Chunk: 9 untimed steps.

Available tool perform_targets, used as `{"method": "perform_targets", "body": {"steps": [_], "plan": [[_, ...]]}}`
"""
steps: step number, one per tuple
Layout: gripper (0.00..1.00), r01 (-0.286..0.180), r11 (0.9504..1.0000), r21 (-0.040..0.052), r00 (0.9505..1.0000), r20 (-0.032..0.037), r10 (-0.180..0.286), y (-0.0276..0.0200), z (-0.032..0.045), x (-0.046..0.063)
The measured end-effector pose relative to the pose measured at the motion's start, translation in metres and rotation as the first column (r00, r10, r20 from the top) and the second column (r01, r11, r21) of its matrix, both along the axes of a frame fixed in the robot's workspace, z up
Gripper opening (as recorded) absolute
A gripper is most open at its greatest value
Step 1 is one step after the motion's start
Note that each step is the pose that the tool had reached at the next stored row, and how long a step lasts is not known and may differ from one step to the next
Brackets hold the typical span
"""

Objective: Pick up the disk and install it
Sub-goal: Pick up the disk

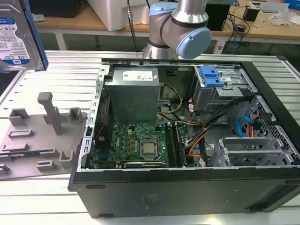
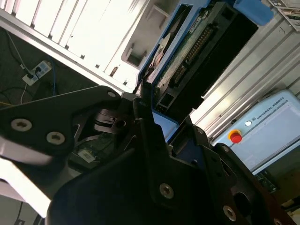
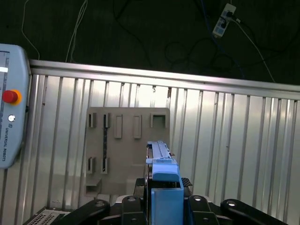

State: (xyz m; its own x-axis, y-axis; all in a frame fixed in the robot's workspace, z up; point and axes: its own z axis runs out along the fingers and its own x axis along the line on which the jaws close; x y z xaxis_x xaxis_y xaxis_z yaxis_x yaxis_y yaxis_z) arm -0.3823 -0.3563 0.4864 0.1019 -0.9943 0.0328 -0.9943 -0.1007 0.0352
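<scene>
In the exterior view, the flat silver-grey rectangular disk (image 1: pixel 13 36), with a blue-and-white label and blue plastic rails, hung in the air at the exterior view's left edge. It was above the ribbed metal table (image 1: pixel 57 74) and well apart from the open black computer case (image 1: pixel 186 193).

In the second wrist view, the black gripper (image 2: pixel 157 115) was clamped on the disk (image 2: pixel 187 56).

In the first wrist view, the disk (image 3: pixel 161 161) stood edge-on between the jaws, over a grey slotted fixture plate (image 3: pixel 126 159).
</scene>
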Motion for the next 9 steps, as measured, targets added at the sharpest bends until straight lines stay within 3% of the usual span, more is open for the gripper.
{"method": "perform_targets", "body": {"steps": [7,9], "plan": [[0.37,0.000,1.0000,-0.0001,1.0000,-0.0049,0.000,-0.0051,0.0042,0.025],[0.37,0.000,1.0000,-0.0001,1.0000,-0.0051,0.000,-0.0054,0.0043,0.027]]}}
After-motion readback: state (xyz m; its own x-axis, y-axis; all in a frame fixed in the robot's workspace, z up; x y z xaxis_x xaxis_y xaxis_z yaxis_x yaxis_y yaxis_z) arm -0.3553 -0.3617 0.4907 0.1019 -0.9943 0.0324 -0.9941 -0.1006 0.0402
